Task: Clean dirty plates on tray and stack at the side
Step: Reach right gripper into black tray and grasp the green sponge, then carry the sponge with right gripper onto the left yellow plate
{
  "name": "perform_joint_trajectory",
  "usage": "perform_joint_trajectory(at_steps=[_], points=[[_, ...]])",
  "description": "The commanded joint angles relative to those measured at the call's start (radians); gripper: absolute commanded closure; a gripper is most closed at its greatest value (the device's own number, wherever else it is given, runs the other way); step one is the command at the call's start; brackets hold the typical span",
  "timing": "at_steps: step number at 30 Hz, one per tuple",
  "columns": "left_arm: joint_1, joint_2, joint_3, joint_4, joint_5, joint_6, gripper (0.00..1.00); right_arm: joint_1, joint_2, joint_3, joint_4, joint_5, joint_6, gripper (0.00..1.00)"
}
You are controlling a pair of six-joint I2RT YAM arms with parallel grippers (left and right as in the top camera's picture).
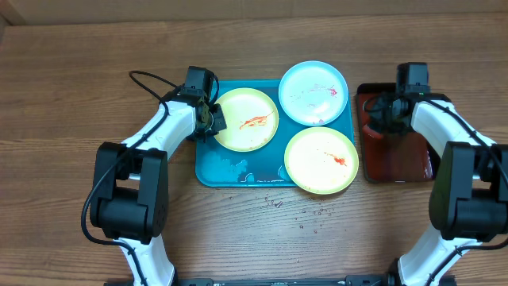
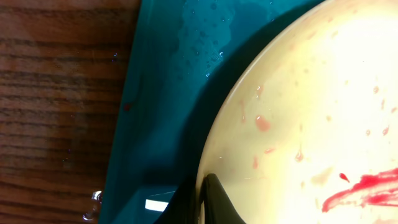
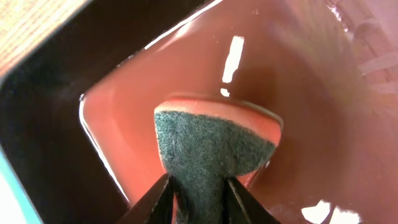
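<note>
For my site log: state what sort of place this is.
Probably a lab bench set up as a dishwashing station: a wooden table, a turquoise tray of sauce-smeared plates, and a wet dark red tray where the right end effector holds a scouring sponge.

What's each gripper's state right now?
Left gripper: shut on the rim of the yellow-green plate.
Right gripper: shut on the sponge.

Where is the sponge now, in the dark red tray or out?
In it: the right wrist view shows the sponge pinched between the right arm's fingers, down inside the wet dark red tray.
</note>
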Motion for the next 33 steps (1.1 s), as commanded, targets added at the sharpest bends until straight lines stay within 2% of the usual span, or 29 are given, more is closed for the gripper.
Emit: perform_joint_trajectory(at_steps=[1,8,21,25,33], points=[[-0.012,0.055,-0.042,-0.027,0.044,0.008,0.96,0.019,0.018,0.027,-0.001,0.029,-0.010,0.76],[-0.012,0.055,-0.042,-0.026,0.044,0.008,0.96,0.019,0.018,0.000,-0.028,0.042,-0.029,0.96],[-0.012,0.055,-0.042,-0.013,0.043,0.010,0.96,0.019,0.012,-0.091,-0.016,0.027,-0.063,0.96],[-0.012,0.055,-0.042,0.005,0.044,0.035,0.96,0.017,-0.029,-0.017,-0.111,-0.010,-0.107,0.96],[-0.010,0.055,-0.042,0.055,0.007,0.040,0.95,0.019,-0.092,0.307,-0.435,-0.040,-0.203,0.96]])
